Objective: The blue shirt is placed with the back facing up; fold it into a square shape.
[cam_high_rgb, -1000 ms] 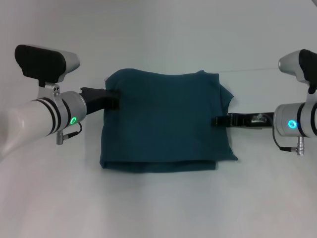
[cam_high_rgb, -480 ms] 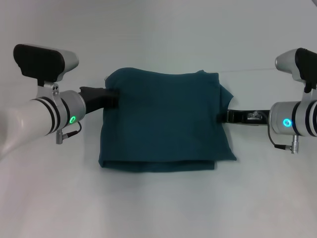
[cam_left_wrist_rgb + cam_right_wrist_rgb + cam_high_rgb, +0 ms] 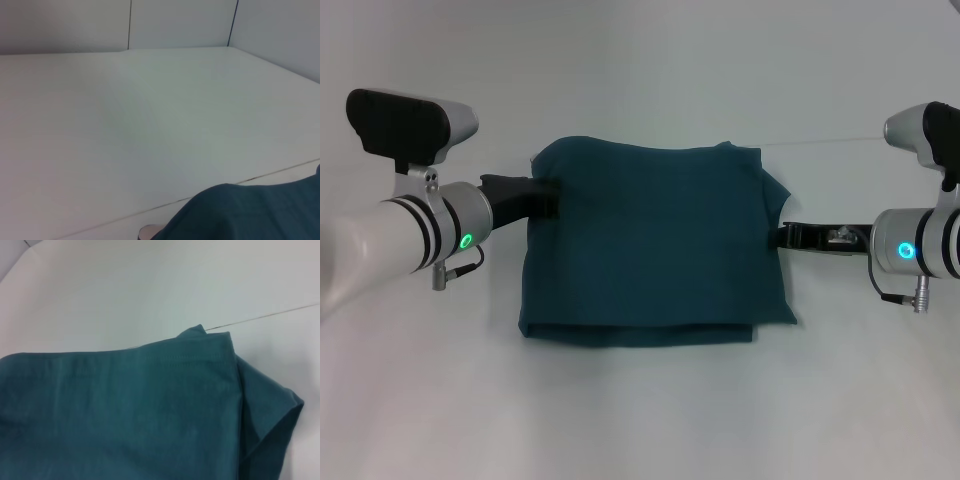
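The blue shirt (image 3: 655, 240) lies folded into a rough square on the white table in the head view, with a second layer showing along its near edge. My left gripper (image 3: 546, 196) is at the shirt's left edge near the far corner, its tip against the fabric. My right gripper (image 3: 786, 236) is at the shirt's right edge, about halfway along it, low over the table. The left wrist view shows only one corner of the shirt (image 3: 250, 210). The right wrist view shows the shirt's top layer and a loose fold at its side (image 3: 125, 410).
The white table (image 3: 640, 420) spreads all around the shirt. A thin seam line (image 3: 830, 143) runs across the table at the far right. Pale wall panels (image 3: 180, 22) stand behind the table in the left wrist view.
My right gripper has closed at the shirt's right edge. The left arm and the shirt have hardly moved.
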